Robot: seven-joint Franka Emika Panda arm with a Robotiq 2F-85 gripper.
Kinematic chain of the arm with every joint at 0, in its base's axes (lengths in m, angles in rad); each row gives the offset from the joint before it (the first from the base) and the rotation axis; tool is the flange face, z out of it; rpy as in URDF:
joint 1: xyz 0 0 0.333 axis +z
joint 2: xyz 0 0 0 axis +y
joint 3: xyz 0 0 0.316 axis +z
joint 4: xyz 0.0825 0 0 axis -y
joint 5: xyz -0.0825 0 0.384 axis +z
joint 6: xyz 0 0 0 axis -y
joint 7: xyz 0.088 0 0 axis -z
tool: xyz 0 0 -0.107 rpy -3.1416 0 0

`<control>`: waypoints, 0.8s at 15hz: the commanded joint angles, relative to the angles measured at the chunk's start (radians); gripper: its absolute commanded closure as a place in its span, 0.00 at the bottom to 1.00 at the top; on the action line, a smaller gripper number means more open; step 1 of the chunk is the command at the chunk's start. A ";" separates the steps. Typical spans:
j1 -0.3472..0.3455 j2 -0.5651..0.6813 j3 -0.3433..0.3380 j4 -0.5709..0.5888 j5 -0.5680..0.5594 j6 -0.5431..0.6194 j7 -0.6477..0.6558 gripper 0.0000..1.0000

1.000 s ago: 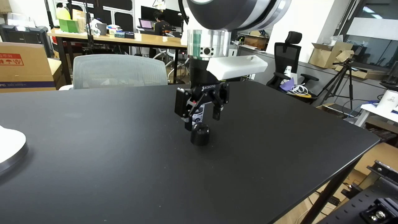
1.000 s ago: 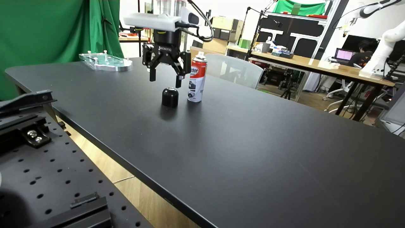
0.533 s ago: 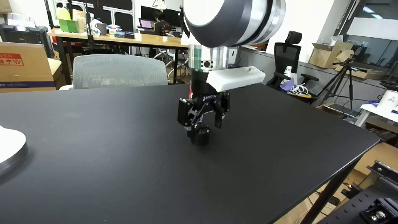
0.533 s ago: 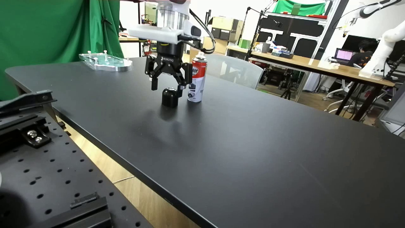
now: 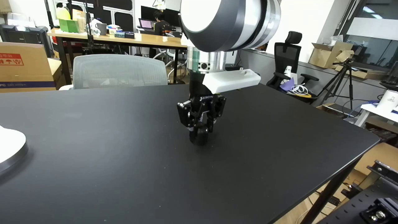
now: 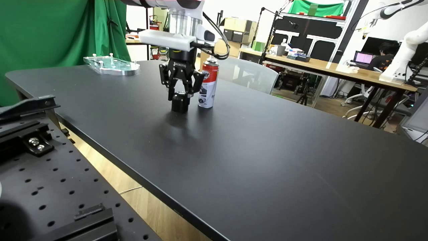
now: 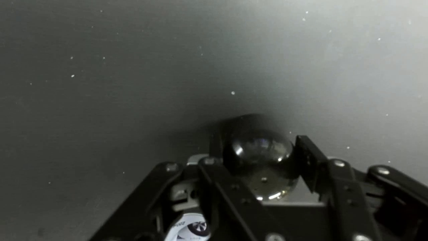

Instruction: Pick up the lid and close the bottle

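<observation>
Wrist view: nearest, the black jointed fingers (image 7: 309, 160) stand one on each side of the glossy black dome-shaped lid (image 7: 262, 154), drawn in to about its width; they seem to have hold of it, though how firmly cannot be told. The step in hand looks like the grasp, with no lift visible: in an exterior view the lid appears to rest dome-up on the flat black table (image 6: 267, 150). Just to its right there, and slightly farther, stands the upright cylindrical white bottle (image 6: 209, 83) with a red label, its white top uncovered. Next, the lid should probably go straight up until its lower edge clears that top, then right and slightly farther, and down squarely over it. The hold is on the lid's upper part, where the curve might let it slip. Past the table's far edge is a pale grey mesh-backed chair (image 5: 119, 71).

Against half a second ago, the fingers have come in from a wider gap, and the white and grey robot arm (image 5: 230, 25) sits slightly lower. The lid has barely shifted, if at all; the bottle stands where it stood.
</observation>
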 commanded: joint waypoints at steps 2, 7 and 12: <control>0.037 -0.052 -0.025 -0.001 -0.008 -0.010 0.007 0.68; 0.043 -0.174 -0.002 -0.002 0.002 -0.084 -0.021 0.68; 0.028 -0.280 0.011 0.047 0.013 -0.223 -0.044 0.68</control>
